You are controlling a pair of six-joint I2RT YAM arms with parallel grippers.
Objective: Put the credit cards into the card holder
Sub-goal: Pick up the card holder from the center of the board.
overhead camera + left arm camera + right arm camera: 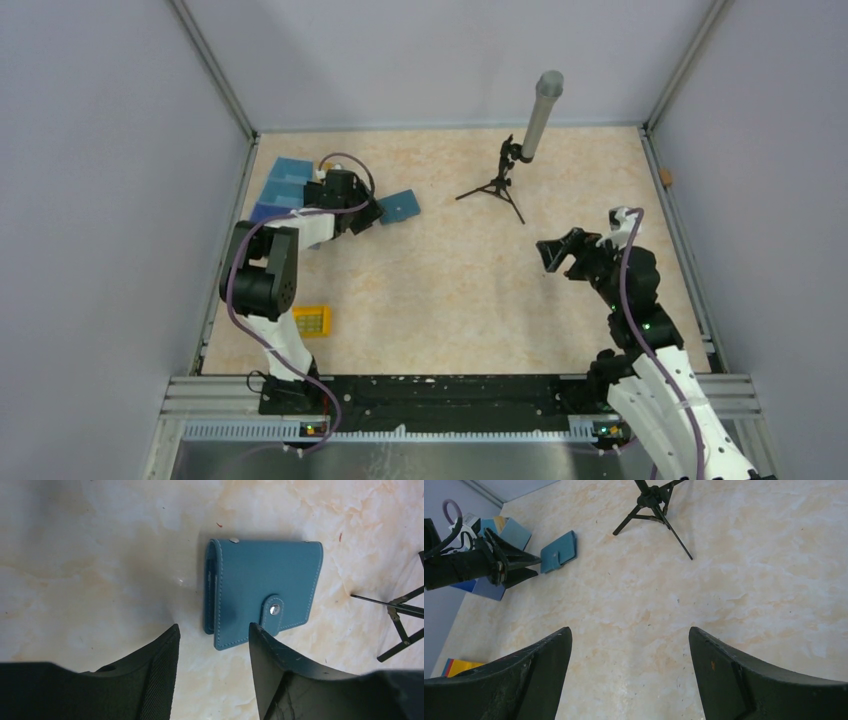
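Progress is about zero, judging from the table (450,290). The blue tray box (280,185) sits at 10 o'clock. At 3 o'clock the right gripper (630,632) is spread wide and empty. At 11 o'clock the left gripper (211,630) has its fingers apart, pinching nothing, tips at the near edge of the card holder (265,585). The holder lies flat, folded shut and clasp snapped, at 3 o'clock of the tray. I can't spot any credit cards in any view. To do: open holder, find cards, load.
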